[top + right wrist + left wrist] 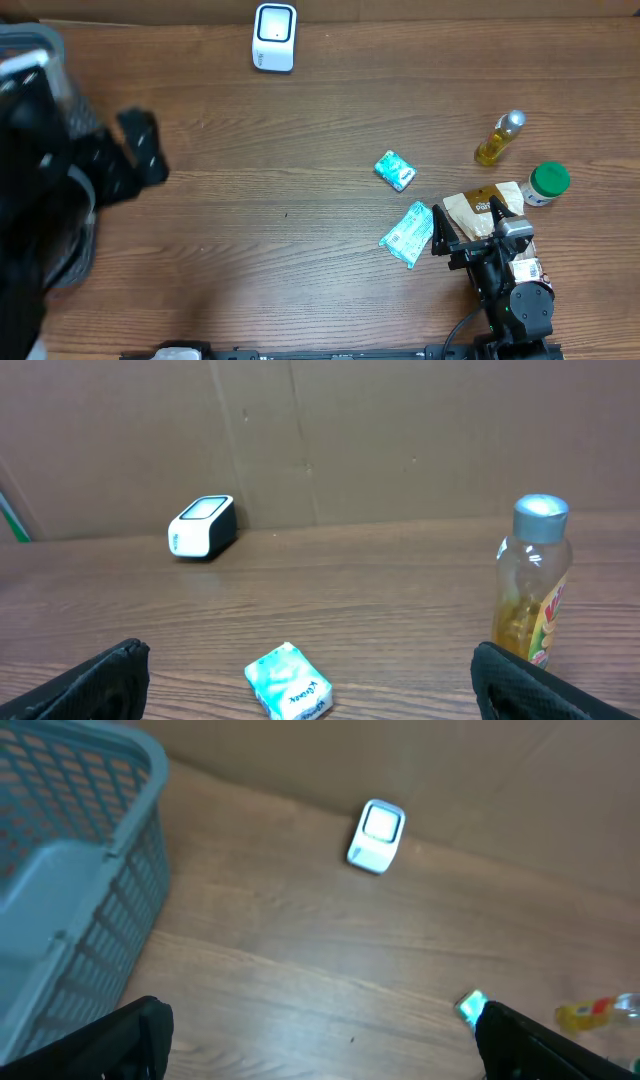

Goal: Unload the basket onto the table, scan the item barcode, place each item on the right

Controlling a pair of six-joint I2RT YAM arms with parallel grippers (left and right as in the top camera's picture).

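Far from the scanner (pixel 274 37), both hands are hanging wide open.
Right hand (pixel 477 232) is facing the teal packet (pixel 289 694), probably readying a pick; left hand (pixel 320 1035) is moving.

table (pixel 300 210) middle open; basket (pixel 90 910) left, bottle (pixel 500 137), jar (pixel 547 184) right.

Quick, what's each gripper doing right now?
Left gripper: open, holding nothing.
Right gripper: open, holding nothing.
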